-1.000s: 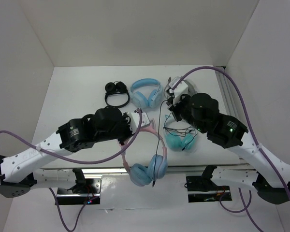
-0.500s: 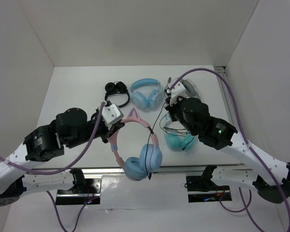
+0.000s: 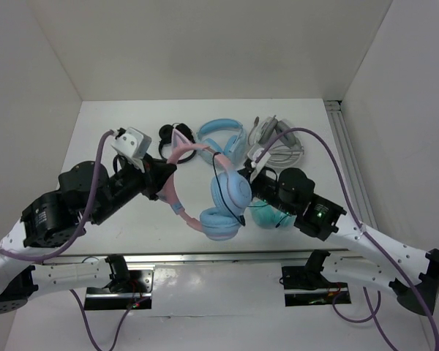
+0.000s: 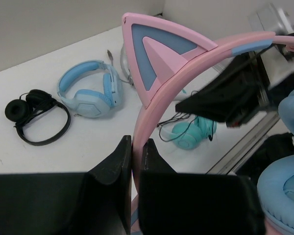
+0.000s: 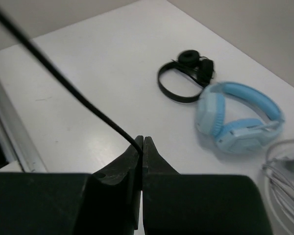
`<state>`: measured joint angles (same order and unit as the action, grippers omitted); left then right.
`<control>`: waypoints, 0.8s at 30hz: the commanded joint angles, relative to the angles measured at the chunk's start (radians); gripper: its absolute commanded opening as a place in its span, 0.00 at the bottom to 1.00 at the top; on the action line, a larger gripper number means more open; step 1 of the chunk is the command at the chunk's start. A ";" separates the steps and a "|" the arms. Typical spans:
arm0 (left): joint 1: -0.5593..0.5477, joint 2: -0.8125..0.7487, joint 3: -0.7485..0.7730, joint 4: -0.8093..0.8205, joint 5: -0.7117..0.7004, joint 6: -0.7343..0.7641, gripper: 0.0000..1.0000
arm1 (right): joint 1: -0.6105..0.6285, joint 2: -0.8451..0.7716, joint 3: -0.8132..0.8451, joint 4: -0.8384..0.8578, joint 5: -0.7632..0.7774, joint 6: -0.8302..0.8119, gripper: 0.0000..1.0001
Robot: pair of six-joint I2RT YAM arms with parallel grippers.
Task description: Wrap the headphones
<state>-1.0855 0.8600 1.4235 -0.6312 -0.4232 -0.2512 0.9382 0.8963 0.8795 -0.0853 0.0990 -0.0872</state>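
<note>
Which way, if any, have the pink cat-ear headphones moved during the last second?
Yes: the pink cat-ear headphones moved away from the near edge, toward the black headphones, which stayed put.

The left hand now holds the headphones farther back, over the middle of the desk; the right hand sits nearer the front.

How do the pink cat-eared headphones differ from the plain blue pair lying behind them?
The pink headphones have a pink band with cat ears; the blue pair is blue all over, with no ears. The pink headphones are held off the table, band pinched in the left pincer; the blue pair lies on the table, untouched. Both are over-ear with light blue cups.
</note>
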 commanded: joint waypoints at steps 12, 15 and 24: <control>-0.005 -0.053 0.043 0.159 -0.307 -0.416 0.00 | -0.009 0.104 -0.295 0.758 -0.465 0.170 0.01; -0.005 -0.053 0.043 0.159 -0.307 -0.416 0.00 | -0.009 0.144 -0.309 0.875 -0.513 0.213 0.09; -0.005 -0.041 0.045 0.168 -0.307 -0.427 0.00 | -0.009 0.254 -0.333 1.165 -0.581 0.322 0.23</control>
<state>-1.0897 0.8486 1.4288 -0.6128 -0.7010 -0.6121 0.9314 1.1374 0.5602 0.8547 -0.4320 0.1761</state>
